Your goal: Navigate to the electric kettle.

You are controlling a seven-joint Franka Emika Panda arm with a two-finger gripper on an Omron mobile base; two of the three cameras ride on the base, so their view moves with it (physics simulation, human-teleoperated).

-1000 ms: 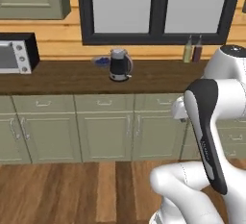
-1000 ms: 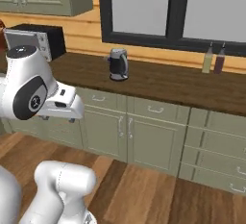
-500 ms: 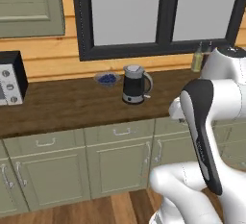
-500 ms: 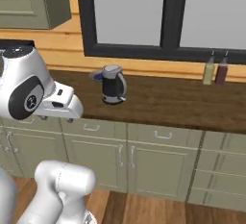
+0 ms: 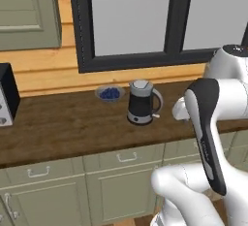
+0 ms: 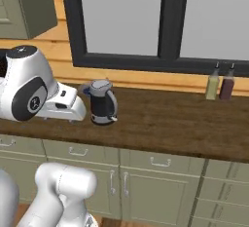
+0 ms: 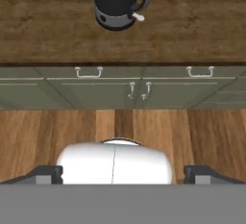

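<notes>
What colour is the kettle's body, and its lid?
The electric kettle has a dark grey-black body with a silver lid and handle, clearest in the left base view.

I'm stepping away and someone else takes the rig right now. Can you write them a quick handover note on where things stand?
Gripper: the hand view shows its two dark finger tips set wide apart with nothing between them, above the wood floor in front of the cabinets.
Electric kettle: upright on the wooden counter below the window, handle to the right in both base views, a small bowl of blueberries just behind it to the left.
Done: the base faces the counter with the kettle near the middle of the left base view.
Left: judge whether this is near enough; if not, edge closer.
</notes>
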